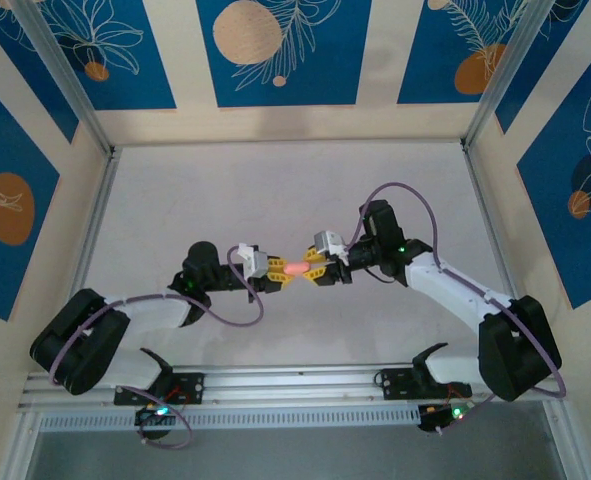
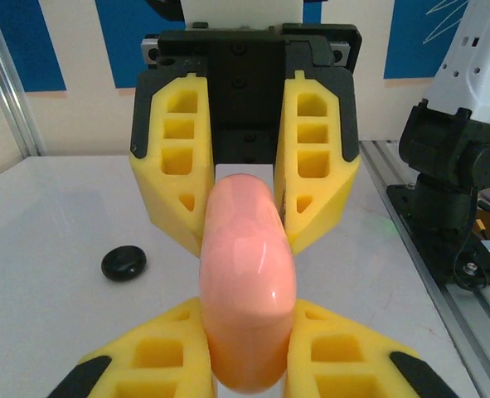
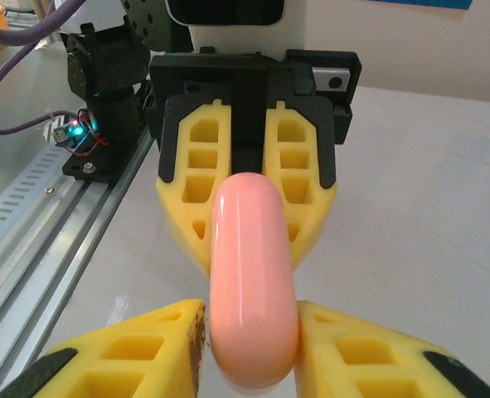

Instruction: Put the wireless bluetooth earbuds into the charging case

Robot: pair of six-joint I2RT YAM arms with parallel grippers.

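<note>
- Looking down from above, I see the two arms meet nose to nose over the middle of the white table [image 1: 275, 190]. The left gripper [image 1: 278, 271] and the right gripper [image 1: 313, 268] face each other, with the pink charging case [image 1: 295, 268] bridging the small gap between them, one end in each.
- Turning to the left wrist camera, the left gripper [image 2: 249, 313] is clamped tight on the near end of the charging case [image 2: 249, 274], its yellow fingers [image 2: 157, 352] pressed to both sides. The case's far end sits between the fingers of the right gripper [image 2: 246, 236], which hug it closely. A black earbud [image 2: 123, 264] lies on the tabletop off to the left in this view, below the held case and apart from it and from both sets of fingers, touched by nothing.
- Moving to the right wrist camera, the right gripper [image 3: 249, 311] has narrowed onto its end of the charging case [image 3: 253, 265], and both yellow pads [image 3: 145, 356] look to be against its sides. The left gripper [image 3: 251, 240] grips the opposite end, so the case runs straight from one to the other, lifted off the table.
</note>
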